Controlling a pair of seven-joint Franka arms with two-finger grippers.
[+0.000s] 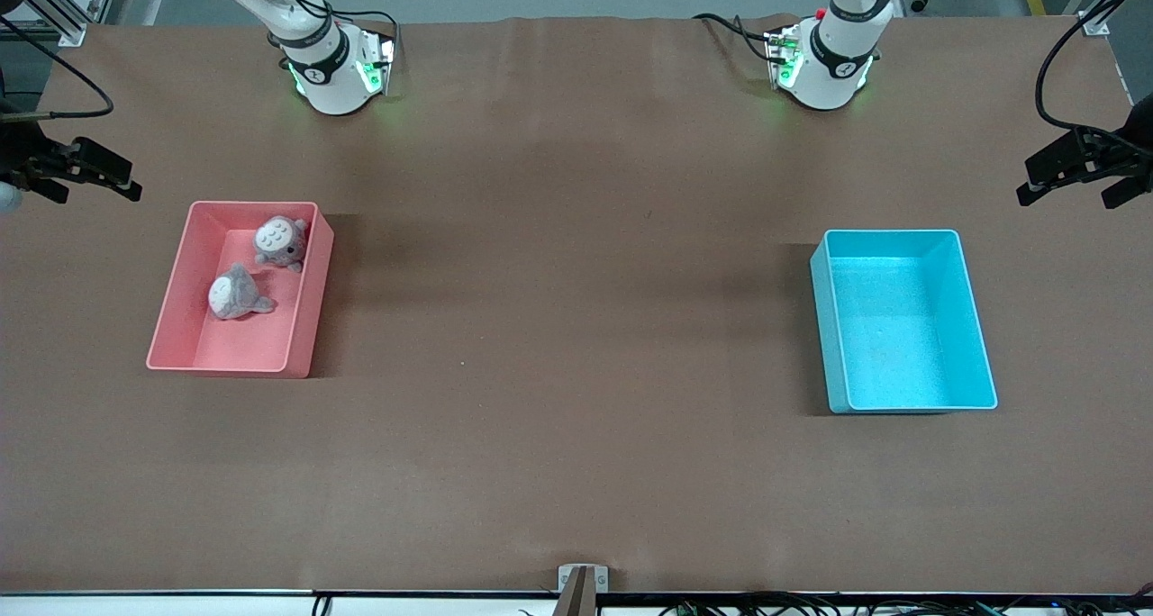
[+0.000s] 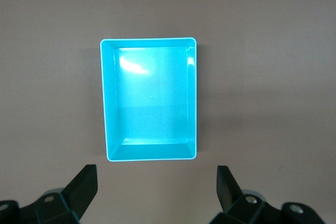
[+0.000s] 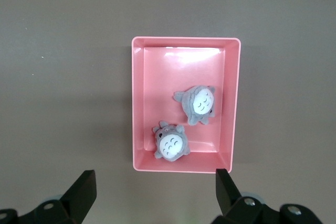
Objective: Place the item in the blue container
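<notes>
both claws gape wide and empty: right gripper (image 3: 152, 192) high above the pink rectangular plastic bin (image 1: 176, 314) holding two grey plush toys (image 1: 280, 242), likely sizing up a pick; left gripper (image 2: 156, 190) waits above the empty bright blue rectangular plastic container (image 1: 977, 346).

You are looking at a blue container (image 2: 109, 98) of smooth, glossy plastic; its floor throws back a bright glare. The pink bin (image 3: 137, 103) shows the same smooth plastic with a softer sheen near its rim. Inside it, the two plush toys (image 3: 198, 104) are fuzzy grey cloth with paler, matt bellies. The table (image 1: 558, 328) wears a matt brown covering, faintly creased. Both grippers' fingers (image 2: 84, 184) look like matt black plastic.
</notes>
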